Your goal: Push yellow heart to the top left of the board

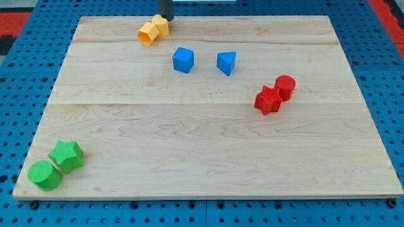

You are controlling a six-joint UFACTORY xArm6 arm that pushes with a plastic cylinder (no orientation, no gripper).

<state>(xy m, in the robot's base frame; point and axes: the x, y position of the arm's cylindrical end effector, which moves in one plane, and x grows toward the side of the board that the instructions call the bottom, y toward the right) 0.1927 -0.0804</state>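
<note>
Two yellow blocks lie touching near the board's top edge, left of the middle. One [160, 25] is at the upper right and the other, more orange one [147, 33] is at the lower left. The upper right one is the heart. My tip [165, 19] is at the view's top, right against the upper right side of the upper yellow block. Only the rod's lowest part shows.
A blue cube [183, 60] and a blue triangular block [226, 62] sit below the yellow pair. A red star [267, 100] touches a red cylinder [285, 86] at the right. A green star [67, 156] and a green cylinder [45, 174] sit at the wooden board's [202, 151] bottom left.
</note>
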